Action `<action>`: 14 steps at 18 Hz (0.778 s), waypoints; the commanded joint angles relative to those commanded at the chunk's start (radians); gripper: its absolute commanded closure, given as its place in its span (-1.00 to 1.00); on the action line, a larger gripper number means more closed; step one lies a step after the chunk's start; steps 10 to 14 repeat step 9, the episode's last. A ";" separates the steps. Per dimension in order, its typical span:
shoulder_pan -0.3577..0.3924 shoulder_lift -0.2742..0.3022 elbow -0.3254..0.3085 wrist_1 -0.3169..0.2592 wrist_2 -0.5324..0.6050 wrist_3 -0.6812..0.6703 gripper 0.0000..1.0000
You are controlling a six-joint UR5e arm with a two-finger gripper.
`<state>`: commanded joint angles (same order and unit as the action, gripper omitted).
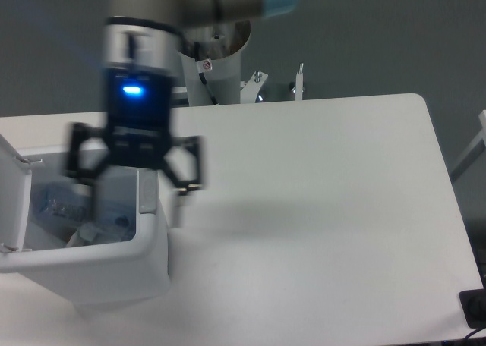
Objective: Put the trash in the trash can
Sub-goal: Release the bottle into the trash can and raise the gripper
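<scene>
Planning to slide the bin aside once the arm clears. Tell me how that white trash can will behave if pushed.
The trash can looks like thin white plastic, so probably light and likely to slide on the smooth table. It stands tall, so a high push might tip it; push low. Its raised lid may flap. The pincer is open, blurred above it.
</scene>
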<state>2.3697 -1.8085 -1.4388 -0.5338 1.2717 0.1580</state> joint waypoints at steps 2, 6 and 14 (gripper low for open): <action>0.063 -0.002 -0.005 -0.032 0.000 0.099 -1.00; 0.149 0.018 -0.061 -0.204 0.092 0.401 -1.00; 0.203 0.050 -0.130 -0.210 0.144 0.641 -1.00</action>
